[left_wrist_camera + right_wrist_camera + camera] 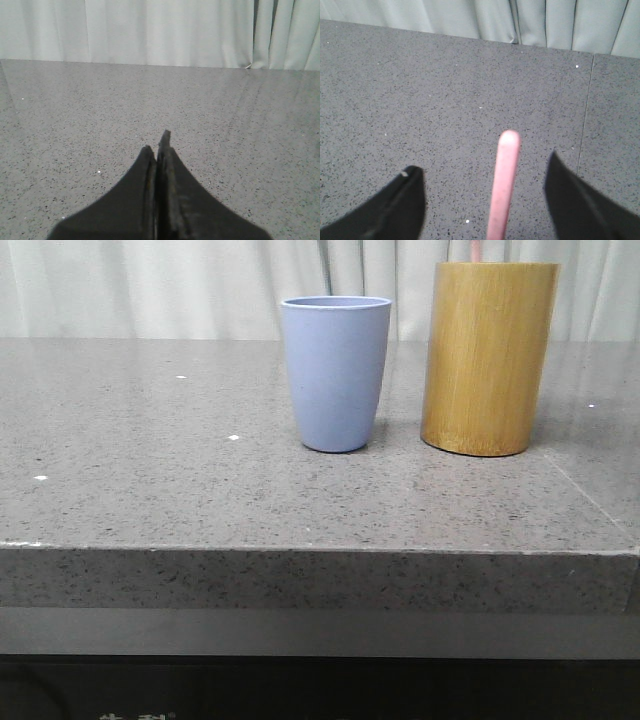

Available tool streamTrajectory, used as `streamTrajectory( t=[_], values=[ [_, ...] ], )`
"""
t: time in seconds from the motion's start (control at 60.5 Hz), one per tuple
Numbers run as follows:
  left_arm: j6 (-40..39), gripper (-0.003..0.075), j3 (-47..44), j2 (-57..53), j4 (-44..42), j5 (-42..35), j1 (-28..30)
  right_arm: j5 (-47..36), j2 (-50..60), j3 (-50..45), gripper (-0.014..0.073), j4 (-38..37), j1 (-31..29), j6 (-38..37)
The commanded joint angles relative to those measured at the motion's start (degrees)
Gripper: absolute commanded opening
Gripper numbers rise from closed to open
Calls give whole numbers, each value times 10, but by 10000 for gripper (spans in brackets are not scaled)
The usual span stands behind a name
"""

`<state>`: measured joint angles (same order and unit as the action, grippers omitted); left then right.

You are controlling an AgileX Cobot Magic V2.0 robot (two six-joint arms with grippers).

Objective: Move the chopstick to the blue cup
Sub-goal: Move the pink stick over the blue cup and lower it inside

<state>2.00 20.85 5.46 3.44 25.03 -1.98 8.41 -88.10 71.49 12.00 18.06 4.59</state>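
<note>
The blue cup (335, 372) stands upright near the middle of the grey table. To its right stands the taller bamboo cylinder (488, 358). A pale pink chopstick tip (476, 250) pokes out of the cylinder's top at the frame's upper edge. In the right wrist view a pink chopstick (504, 182) rises between my right gripper's (482, 172) open fingers, nearer the right finger, touching neither. My left gripper (158, 142) is shut and empty over bare table. Neither gripper shows in the front view.
The speckled grey table (150, 470) has its front edge near the camera. White curtains (150, 285) hang behind it. A seam (586, 107) runs across the tabletop in the right wrist view.
</note>
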Motion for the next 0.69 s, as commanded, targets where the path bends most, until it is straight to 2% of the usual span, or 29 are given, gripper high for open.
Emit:
streamTrajectory(
  t=[0.0,0.132,0.264,0.38,0.678],
  values=[
    [-5,-19,14,7,5,-49,1,-46,21,24,333,0,2,2],
    [-5,-19,14,7,5,-49,1,-49,23,24,123,0,2,2],
    [-5,-19,14,7,5,-49,1,-49,33,24,-6,0,2,2],
    [-5,-19,14,7,5,-49,1,-56,50,24,-50,-2,0,2],
    [-5,-19,14,7,5,-49,1,-103,151,24,-52,-5,3,2]
  ],
)
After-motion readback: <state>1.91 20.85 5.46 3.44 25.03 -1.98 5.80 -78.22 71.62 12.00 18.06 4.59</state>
